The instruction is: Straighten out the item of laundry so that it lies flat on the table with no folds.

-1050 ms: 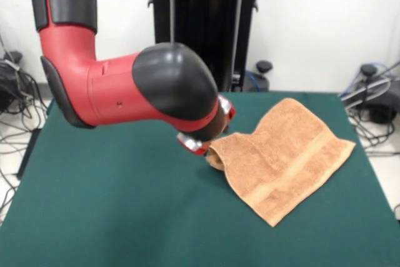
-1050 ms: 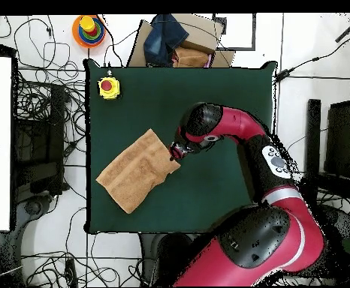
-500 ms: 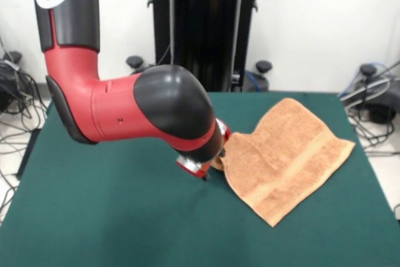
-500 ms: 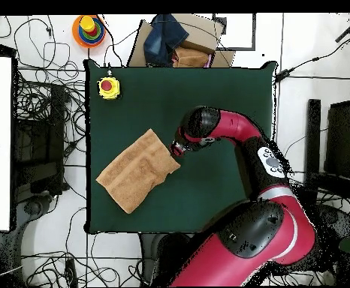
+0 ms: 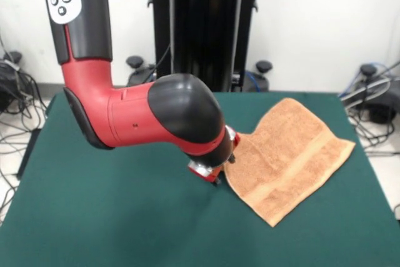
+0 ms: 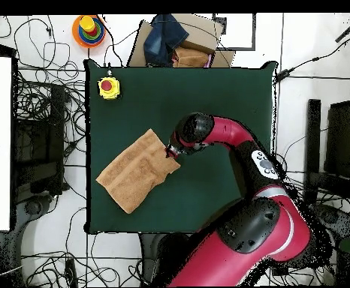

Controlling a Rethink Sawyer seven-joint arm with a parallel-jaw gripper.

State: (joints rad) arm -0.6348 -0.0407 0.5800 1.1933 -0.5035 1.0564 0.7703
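Note:
The item of laundry (image 5: 289, 152) is a light orange-tan towel lying on the right part of the dark green table (image 5: 94, 217). One woven stripe band shows across it. Its outline is stepped at the left edge, where a corner seems doubled over. My gripper (image 5: 217, 177) sits low at that left edge, mostly hidden under the red and black wrist. From above, the towel (image 6: 135, 172) lies slantwise on the table's (image 6: 223, 97) left half, and the gripper (image 6: 170, 154) meets its right edge. Whether it holds the cloth is hidden.
A yellow box with a red button (image 6: 109, 88) stands on the table's corner. Off the table are a coloured ring toy (image 6: 88, 30), a cardboard box with blue cloth (image 6: 179, 43), and cables on the floor. The arm's bulky elbow (image 5: 181, 114) hangs over the table's middle.
The wrist has dropped lower and moved slightly to the right in the front view. The bunched, lifted towel edge at the gripper now lies lower and flatter.

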